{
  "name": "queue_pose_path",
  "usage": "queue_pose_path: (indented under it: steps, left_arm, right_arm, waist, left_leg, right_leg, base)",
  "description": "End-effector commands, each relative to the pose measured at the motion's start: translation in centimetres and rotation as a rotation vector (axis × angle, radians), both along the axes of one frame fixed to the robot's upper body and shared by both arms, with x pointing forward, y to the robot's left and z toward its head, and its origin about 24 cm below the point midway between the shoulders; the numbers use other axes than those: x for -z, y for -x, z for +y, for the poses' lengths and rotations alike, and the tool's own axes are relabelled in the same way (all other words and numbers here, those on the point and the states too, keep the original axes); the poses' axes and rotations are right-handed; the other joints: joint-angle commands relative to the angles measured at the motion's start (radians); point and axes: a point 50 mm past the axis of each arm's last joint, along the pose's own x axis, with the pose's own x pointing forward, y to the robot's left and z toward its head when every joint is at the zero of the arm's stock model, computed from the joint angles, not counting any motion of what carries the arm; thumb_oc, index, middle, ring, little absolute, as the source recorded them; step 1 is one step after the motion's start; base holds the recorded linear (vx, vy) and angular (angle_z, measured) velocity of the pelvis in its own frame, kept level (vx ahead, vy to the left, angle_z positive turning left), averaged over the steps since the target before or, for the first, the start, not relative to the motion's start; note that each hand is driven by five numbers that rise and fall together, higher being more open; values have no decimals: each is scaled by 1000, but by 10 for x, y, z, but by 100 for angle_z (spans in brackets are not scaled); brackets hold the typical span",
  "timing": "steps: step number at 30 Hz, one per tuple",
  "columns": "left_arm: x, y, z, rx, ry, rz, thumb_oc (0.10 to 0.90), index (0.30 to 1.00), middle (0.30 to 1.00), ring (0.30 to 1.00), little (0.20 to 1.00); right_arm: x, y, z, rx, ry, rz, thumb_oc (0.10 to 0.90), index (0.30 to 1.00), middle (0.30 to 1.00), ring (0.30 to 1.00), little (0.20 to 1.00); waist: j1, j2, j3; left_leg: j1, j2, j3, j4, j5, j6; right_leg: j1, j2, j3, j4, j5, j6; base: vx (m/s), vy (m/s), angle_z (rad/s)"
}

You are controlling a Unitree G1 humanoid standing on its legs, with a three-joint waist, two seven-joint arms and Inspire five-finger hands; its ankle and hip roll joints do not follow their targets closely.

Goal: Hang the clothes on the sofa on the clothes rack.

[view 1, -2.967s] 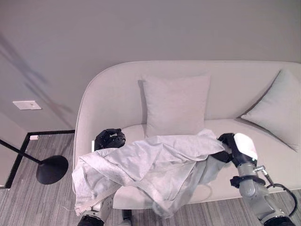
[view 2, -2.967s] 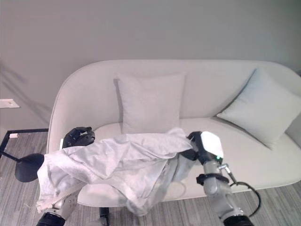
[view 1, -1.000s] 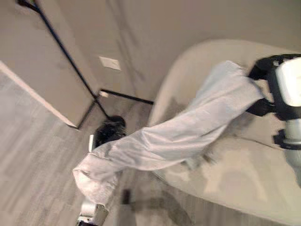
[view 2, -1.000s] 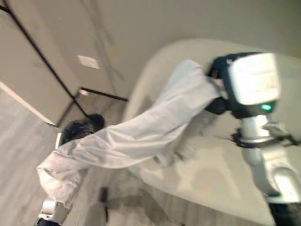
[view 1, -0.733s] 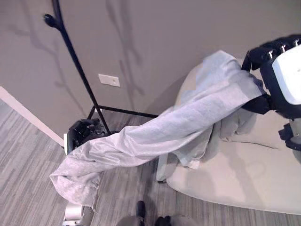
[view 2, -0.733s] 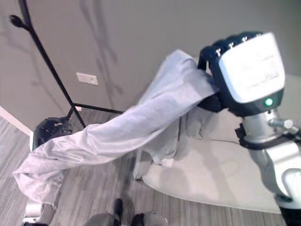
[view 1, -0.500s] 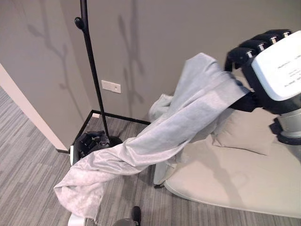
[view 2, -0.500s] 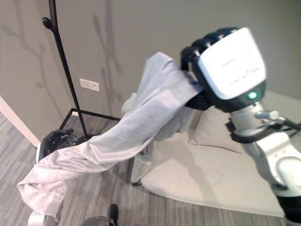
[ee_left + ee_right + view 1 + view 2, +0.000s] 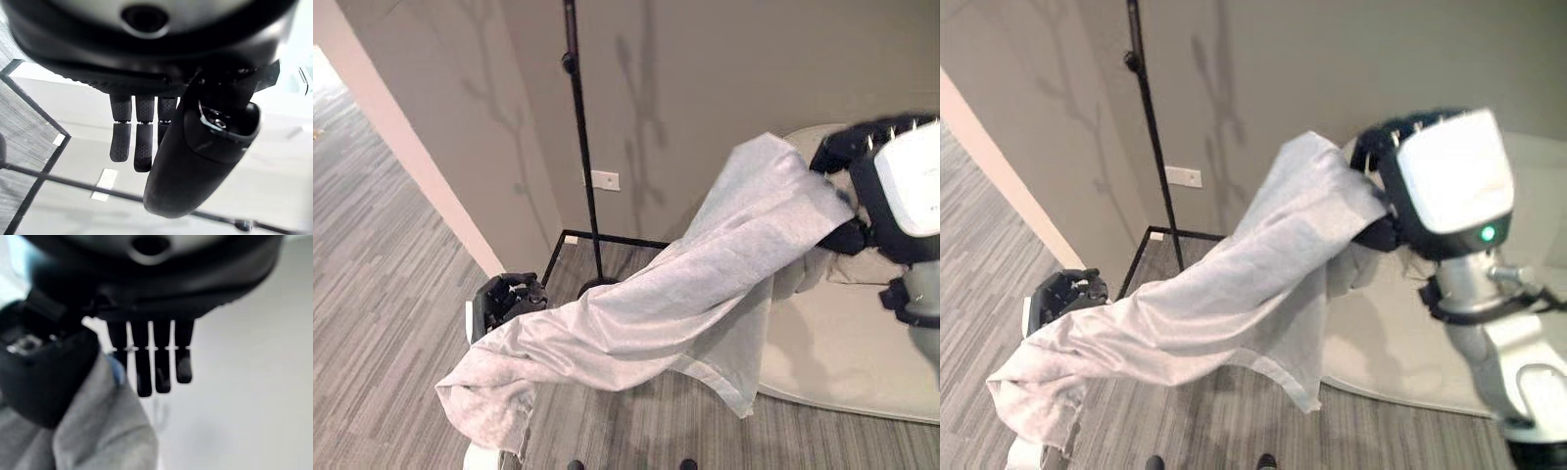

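The right hand (image 9: pixel 862 186) is raised high with its fingers (image 9: pixel 146 367) curled over one end of the grey garment (image 9: pixel 685 304), the thumb pinching cloth against them. The left hand (image 9: pixel 509 297) is low, with the other end draped over it; in its wrist view the fingers are curled beside the thumb, but no cloth shows in the grip there, so that end may only rest on the hand. The garment hangs in the air between the hands, clear of the sofa (image 9: pixel 842 343), its loose edge well above the floor (image 9: pixel 391 294). The clothes rack (image 9: pixel 579 147) stands behind it, just beside the wall, and its pole rises out of view. The draped end could slide off, and the trailing edge could snag the rack and tip it.
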Motion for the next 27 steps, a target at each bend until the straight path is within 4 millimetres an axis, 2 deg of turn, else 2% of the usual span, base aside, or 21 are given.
queue_pose_path:
  steps: [1,4,6,8,9,11,12,13,14,15,16,18,20,21,22,23,24,25,27]
  left_arm:
    - [-52,-8,-1,37,-194,-245,400,300,300,300,300]
    - [-56,-12,0,42,-251,-251,400,300,300,300,300]
    - [-69,-22,-2,55,-373,-284,400,300,300,300,300]
    - [-74,-28,-3,42,-418,-300,400,300,300,300,300]
    - [-74,-29,-2,38,-420,-302,400,300,300,300,300]
    - [-81,-36,-4,40,-462,-323,400,300,300,300,300]
    - [-87,-38,-2,25,-479,-342,400,300,300,300,300]
    - [-92,-40,1,6,-507,-357,400,300,300,300,300]
    - [-104,-44,4,-23,-546,-403,400,300,300,300,300]
    - [-109,-46,5,-37,-552,-424,400,300,300,300,300]
    - [-109,-47,5,-40,-552,-426,400,300,300,300,300]
    - [-118,-52,4,-48,-570,-458,400,300,300,300,300]
    - [-111,-51,9,-94,-540,-423,400,300,300,300,300]
    - [-110,-51,7,-101,-531,-426,400,300,300,300,300]
    - [-107,-51,5,-90,-517,-419,400,300,300,300,300]
    - [-101,-48,3,-75,-496,-401,400,300,300,300,300]
    - [-98,-47,2,-65,-482,-389,400,300,300,300,300]
    - [-98,-45,1,-56,-473,-397,400,300,300,300,300]
    - [-98,-42,0,-64,-462,-400,400,300,300,300,300]
  right_arm:
    - [-27,-6,-20,78,-98,-123,400,300,300,300,300]
    - [-16,-10,-22,86,-153,-80,400,300,300,300,300]
    - [-6,-14,-20,59,-237,-50,400,300,300,300,300]
    - [-5,-18,-14,23,-279,-50,400,300,300,300,300]
    - [-6,-19,-13,21,-280,-53,400,300,300,300,300]
    - [-8,-26,-4,-37,-312,-52,400,300,300,300,300]
    - [-10,-29,-2,-52,-317,-48,400,300,300,300,300]
    - [-13,-30,0,-67,-310,-50,400,300,300,300,300]
    - [-23,-31,2,-97,-289,-71,400,300,300,300,300]
    - [-29,-31,2,-108,-278,-86,400,300,300,300,300]
    - [-29,-32,2,-109,-279,-88,400,300,300,300,300]
    - [-43,-36,5,-116,-221,-129,400,300,300,300,300]
    - [-41,-33,10,-134,-196,-103,400,300,300,300,300]
    - [-41,-30,12,-139,-177,-108,400,300,300,300,300]
    - [-45,-29,13,-152,-166,-127,400,300,300,300,300]
    - [-49,-27,16,-178,-156,-149,400,300,300,300,300]
    - [-51,-24,18,-199,-149,-154,400,300,300,300,300]
    - [-56,-20,20,-218,-135,-175,400,300,300,300,300]
    - [-61,-19,20,-218,-117,-198,400,300,300,300,300]
  waist:
    - [14,8,-89]
    - [16,4,-85]
    - [17,-6,-55]
    - [8,-1,-27]
    - [9,-4,-22]
    - [9,-3,-2]
    - [6,-9,-1]
    - [5,-17,-5]
    - [-1,-35,-13]
    - [-8,-44,-13]
    - [-8,-41,-14]
    - [-8,-61,-20]
    - [-15,-76,-39]
    - [-18,-82,-62]
    - [-17,-89,-78]
    - [-7,-90,-99]
    - [-6,-92,-95]
    - [4,-103,-78]
    - [17,-116,-45]
  left_leg:
    - [-39,39,11,36,-56,3]
    - [-39,11,24,47,-77,27]
    - [-18,-28,33,63,-110,69]
    - [5,-43,39,71,-118,99]
    - [6,-47,42,72,-119,102]
    - [38,-52,53,75,-132,123]
    - [58,-59,60,65,-140,125]
    - [71,-63,64,53,-146,121]
    - [82,-70,55,39,-152,110]
    - [88,-70,50,37,-157,102]
    - [88,-66,51,36,-157,101]
    - [103,-64,50,45,-193,84]
    - [116,-55,49,65,-223,82]
    - [128,-45,47,73,-241,78]
    - [136,-35,46,84,-250,74]
    - [125,-11,40,150,-270,61]
    - [79,9,30,266,-239,42]
    - [-3,28,15,437,-167,24]
    - [-116,41,-19,644,-118,18]
  right_leg:
    - [3,49,57,-25,-51,-12]
    - [-9,25,62,22,-62,-2]
    - [-75,4,85,243,-89,6]
    - [-141,-12,97,408,-34,22]
    - [-150,-17,104,424,-37,25]
    - [-205,-34,100,546,3,31]
    - [-227,-41,93,561,-2,27]
    - [-240,-40,85,532,-12,22]
    - [-259,-6,89,428,-32,10]
    - [-267,12,102,345,-26,9]
    - [-261,18,101,329,-20,8]
    - [-236,29,103,138,10,22]
    - [-192,47,134,95,16,17]
    - [-174,70,165,88,10,9]
    - [-166,80,168,81,7,7]
    - [-136,99,151,58,-2,-4]
    - [-103,119,147,34,-12,-25]
    - [-68,126,140,9,-17,-49]
    - [-20,138,132,-30,-30,-80]
  base:
    - [6,216,9]
    - [-4,182,3]
    - [-15,300,-13]
    - [-9,202,-9]
    - [33,154,-7]
    - [88,131,-19]
    - [139,70,-30]
    - [234,-38,-49]
    - [263,-108,-45]
    - [215,-104,-45]
    - [192,-113,-21]
    - [225,-126,5]
    - [263,-118,21]
    - [329,-135,62]
    - [425,-208,52]
    - [432,-261,44]
    - [411,-322,8]
    - [230,-268,18]
    - [141,-153,4]
